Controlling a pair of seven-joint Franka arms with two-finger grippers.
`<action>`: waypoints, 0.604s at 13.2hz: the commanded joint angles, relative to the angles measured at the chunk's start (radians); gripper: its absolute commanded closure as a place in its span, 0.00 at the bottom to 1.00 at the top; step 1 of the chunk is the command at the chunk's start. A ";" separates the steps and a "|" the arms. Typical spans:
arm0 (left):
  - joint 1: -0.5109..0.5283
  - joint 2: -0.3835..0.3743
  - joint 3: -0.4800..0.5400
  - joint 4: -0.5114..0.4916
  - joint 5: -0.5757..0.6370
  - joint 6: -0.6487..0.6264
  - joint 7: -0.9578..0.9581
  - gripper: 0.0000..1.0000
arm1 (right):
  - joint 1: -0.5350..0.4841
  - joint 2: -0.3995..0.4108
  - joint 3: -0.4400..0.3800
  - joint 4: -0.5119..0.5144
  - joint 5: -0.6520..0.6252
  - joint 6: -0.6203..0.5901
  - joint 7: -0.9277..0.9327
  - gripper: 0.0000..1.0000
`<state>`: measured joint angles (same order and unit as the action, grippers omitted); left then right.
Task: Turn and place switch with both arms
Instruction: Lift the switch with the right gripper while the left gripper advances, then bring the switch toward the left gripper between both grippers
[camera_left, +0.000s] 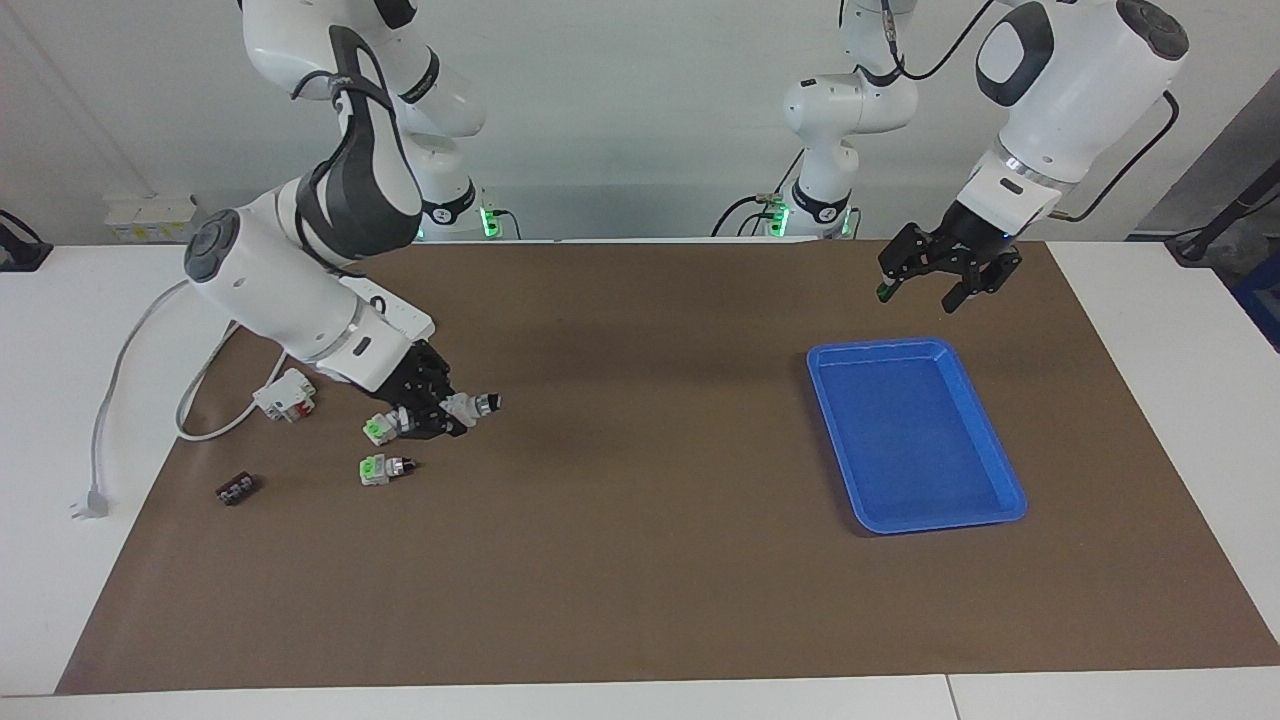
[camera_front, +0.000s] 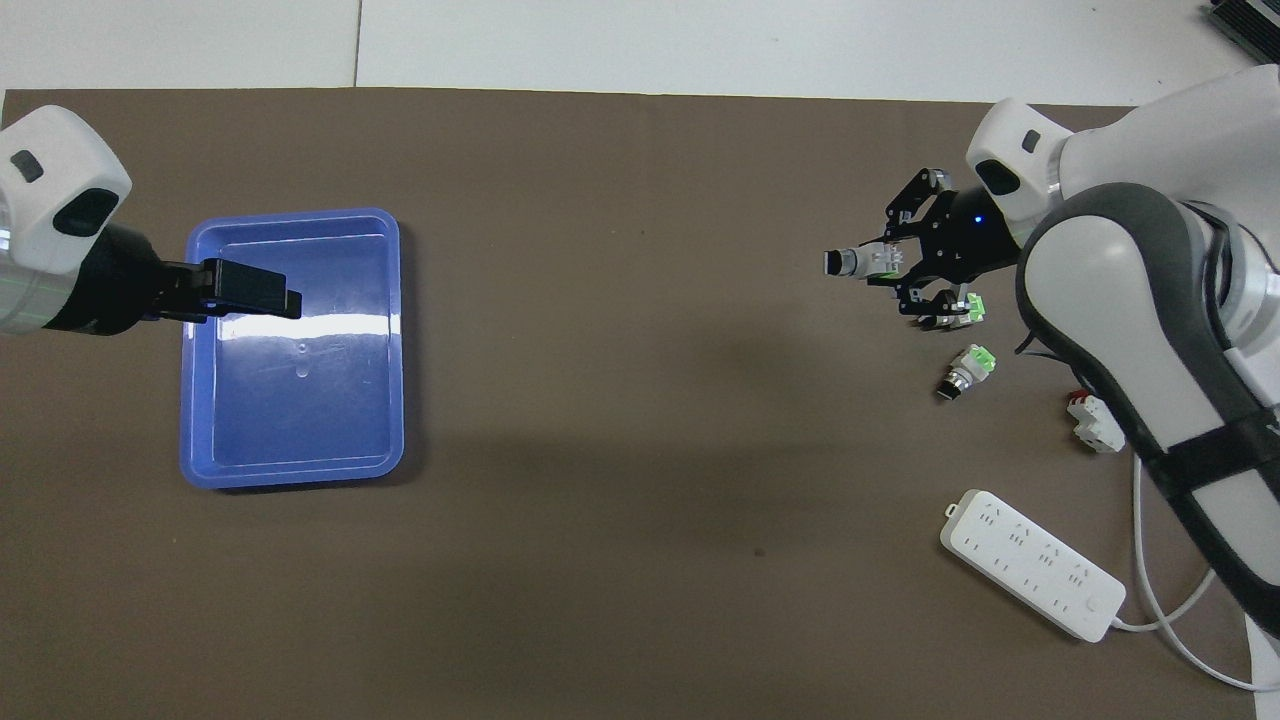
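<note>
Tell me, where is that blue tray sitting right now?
The blue tray lies flat on the brown mat toward the left arm's end of the table. The left pincer hangs in the air over the tray's rim nearest the robots.

Right tool (camera_left: 440, 410) low and closed, left tool (camera_left: 948, 270) raised

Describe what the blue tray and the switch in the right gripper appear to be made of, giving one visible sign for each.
Blue tray: probably moulded plastic, glossy; a bright glare streak crosses its floor. Switch, held by the right gripper: seemingly a white plastic body with a shiny, likely metal, silver-and-black knob.
</note>
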<state>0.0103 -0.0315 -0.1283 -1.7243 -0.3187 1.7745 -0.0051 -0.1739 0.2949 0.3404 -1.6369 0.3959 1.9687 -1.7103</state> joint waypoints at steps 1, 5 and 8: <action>-0.004 -0.042 0.002 -0.067 -0.118 0.055 0.002 0.06 | 0.049 -0.039 -0.001 -0.037 0.075 0.006 0.009 1.00; -0.064 -0.042 -0.008 -0.126 -0.305 0.192 0.005 0.19 | 0.137 -0.076 -0.001 -0.043 0.183 0.051 0.098 1.00; -0.133 -0.031 -0.010 -0.136 -0.465 0.312 0.037 0.24 | 0.174 -0.095 0.000 -0.044 0.259 0.074 0.161 1.00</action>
<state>-0.0827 -0.0404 -0.1467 -1.8263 -0.7002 2.0209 -0.0012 -0.0097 0.2338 0.3421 -1.6480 0.6119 2.0201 -1.5928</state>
